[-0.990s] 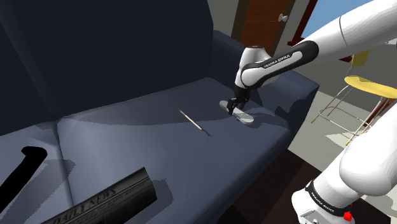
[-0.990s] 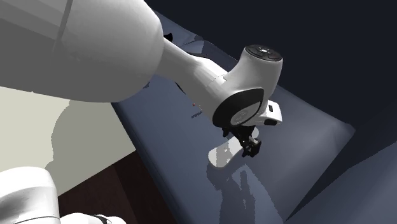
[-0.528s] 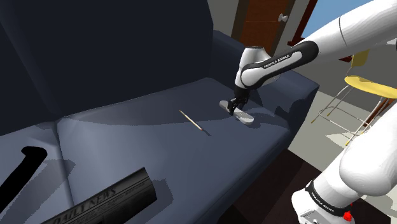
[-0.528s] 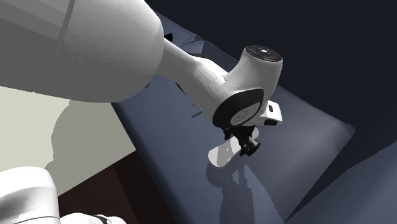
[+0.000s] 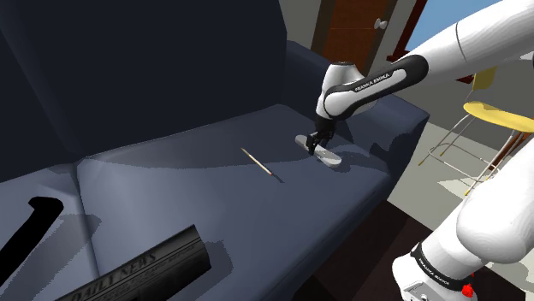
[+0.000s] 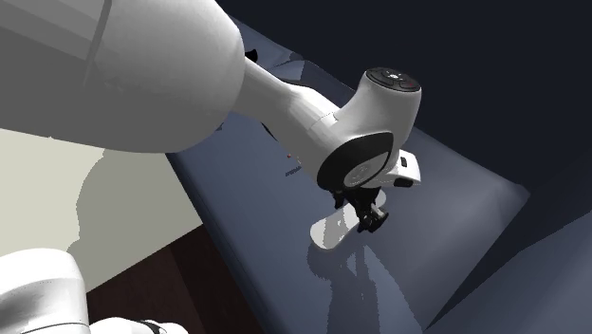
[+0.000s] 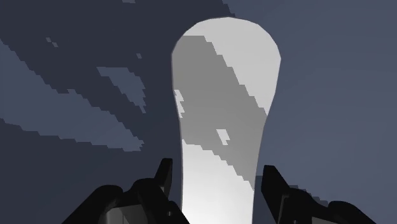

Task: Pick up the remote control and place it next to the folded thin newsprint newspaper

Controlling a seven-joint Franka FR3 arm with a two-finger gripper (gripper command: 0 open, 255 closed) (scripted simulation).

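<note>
The remote control [image 5: 326, 155] is a plain white, rounded bar lying flat on the dark blue sofa seat [image 5: 197, 188], near the armrest at the shoulder view's right. My black gripper [image 5: 315, 144] comes straight down onto its narrow middle and is shut on it. In the wrist view the two fingers [image 7: 164, 178] clasp the narrow part of the remote [image 7: 222, 95], one on each side. From the second exterior view the gripper [image 6: 372, 220] sits over the remote [image 6: 330, 231]. The folded newspaper [image 5: 145, 269], dark with pale lettering, lies at the seat's front edge, far to the shoulder view's left.
A thin pencil-like stick [image 5: 260, 163] lies on the seat between remote and newspaper. A black flat object [image 5: 30, 227] rests on the left cushion. The sofa back rises behind. A yellow stool [image 5: 496, 115] and floor lie beyond the armrest.
The fingers have closed from wide apart onto the remote's sides. The arm and the remote stay where they were.
</note>
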